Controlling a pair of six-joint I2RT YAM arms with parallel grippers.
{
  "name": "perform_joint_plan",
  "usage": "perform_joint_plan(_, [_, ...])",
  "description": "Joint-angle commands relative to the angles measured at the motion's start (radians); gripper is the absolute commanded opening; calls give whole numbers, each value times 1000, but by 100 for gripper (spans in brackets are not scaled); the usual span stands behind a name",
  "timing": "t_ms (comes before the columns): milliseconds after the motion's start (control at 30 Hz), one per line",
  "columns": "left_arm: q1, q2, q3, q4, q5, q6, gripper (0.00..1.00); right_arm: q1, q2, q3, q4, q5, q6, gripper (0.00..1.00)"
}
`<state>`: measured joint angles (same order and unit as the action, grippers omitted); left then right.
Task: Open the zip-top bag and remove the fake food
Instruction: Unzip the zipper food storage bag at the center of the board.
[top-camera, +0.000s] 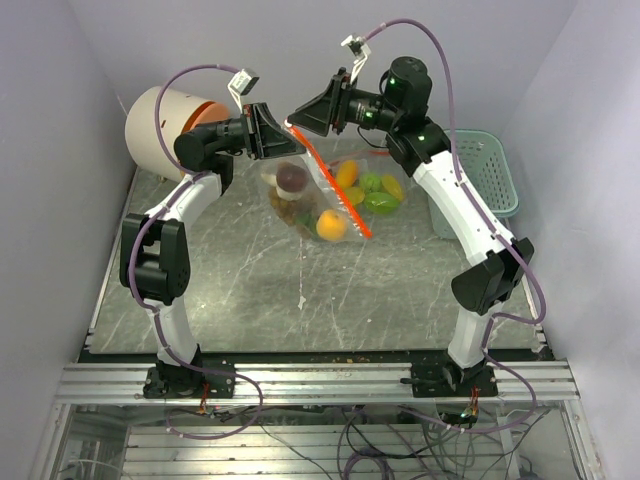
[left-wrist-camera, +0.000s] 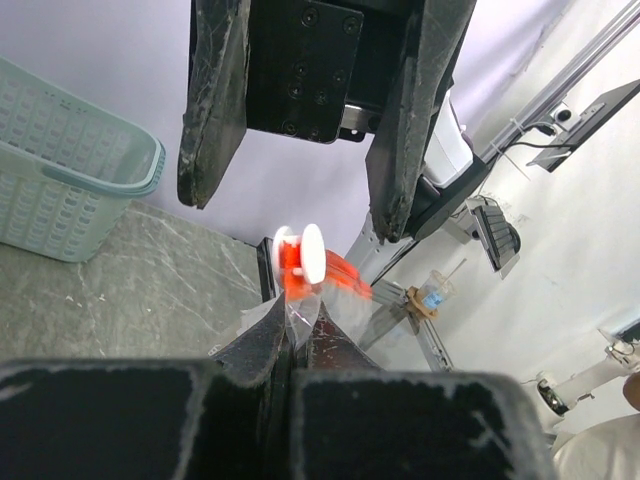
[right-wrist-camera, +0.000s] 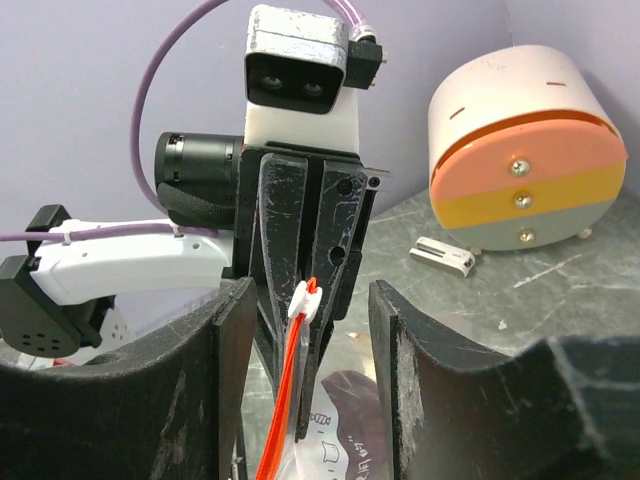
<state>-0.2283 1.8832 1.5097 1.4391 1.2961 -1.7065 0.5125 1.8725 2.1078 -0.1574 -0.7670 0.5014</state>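
The zip-top bag (top-camera: 312, 195) hangs tilted above the table, its red-orange zip strip (top-camera: 340, 195) running down to the right. Inside it lies the fake food: an orange ball (top-camera: 332, 226), a brown mushroom lump (top-camera: 292, 178), and green (top-camera: 381, 203) and yellow pieces. My left gripper (top-camera: 281, 133) is shut on the clear plastic at the bag's upper corner (left-wrist-camera: 292, 322), just below the white slider (left-wrist-camera: 304, 252). My right gripper (top-camera: 303, 117) is open. Its fingers (right-wrist-camera: 236, 370) stand on either side of the slider (right-wrist-camera: 308, 298) without touching it.
A pale teal basket (top-camera: 487, 178) stands at the back right and shows in the left wrist view (left-wrist-camera: 70, 190). A cream drum with an orange and yellow face (right-wrist-camera: 525, 160) sits at the back left (top-camera: 158, 125). A small white block (right-wrist-camera: 445, 257) lies beside it.
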Motion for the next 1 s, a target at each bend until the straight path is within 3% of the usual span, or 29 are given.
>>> perform_joint_plan(0, [-5,-4,12,286,12,-28,7,0,7,-15,44,-24,25,49])
perform_joint_plan(633, [-5,-1,-2,287,8,-21,7,23,18,-11,37,-35,13,31])
perform_joint_plan(867, [-5,-2,-7,285,8,-20,7,23,10,-20,27,-21,6,1])
perform_joint_plan(967, [2,0,-9,285,-5,-18,7,23,9,-15,18,-16,0,0])
